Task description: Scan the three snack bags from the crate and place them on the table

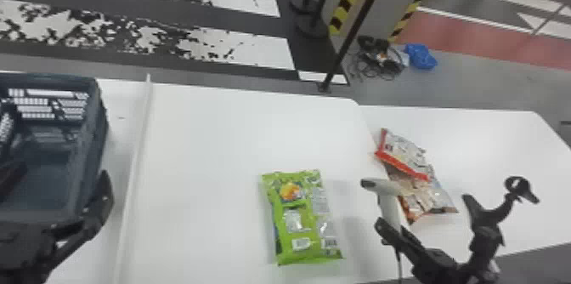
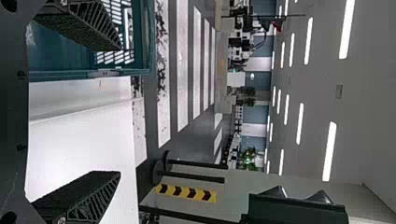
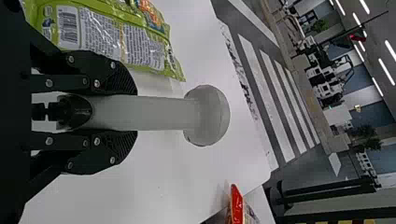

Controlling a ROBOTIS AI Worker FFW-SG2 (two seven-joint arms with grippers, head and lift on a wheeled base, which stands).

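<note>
Scanner point(image 1: 390, 211), clasped in the right jaws near green bag point(image 1: 312, 219), could miss a barcode point(image 1: 330, 243) if wrinkles distort it; left jaws stand wide apart.

The head view looks forward and down over the surface point(image 1: 204, 147); wrist views, nearer and sideways, face out across it; head and left share the crate point(image 1: 97, 134); head and right, the green bag point(image 1: 303, 215).
</note>
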